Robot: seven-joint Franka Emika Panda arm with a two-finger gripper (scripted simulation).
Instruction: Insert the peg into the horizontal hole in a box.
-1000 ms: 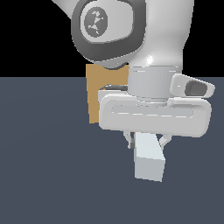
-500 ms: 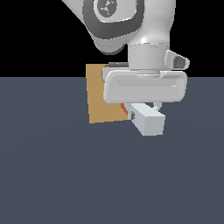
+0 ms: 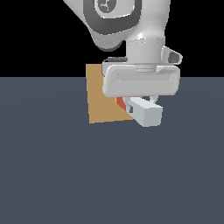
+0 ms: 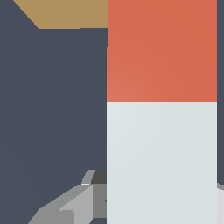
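My gripper is shut on the peg, a white-grey square bar whose red-orange end points at the tan box. I hold the peg level above the floor, right in front of the box's face. In the wrist view the peg fills much of the picture, its red end reaches toward the box, and one grey finger shows beside it. The hole is hidden behind the gripper and the peg.
A flat dark grey-blue floor lies all around the box. My arm's white-grey links rise above the gripper and cover the box's top right part.
My gripper has risen with the peg, and the peg has stayed level, its red end now close to the box's face.
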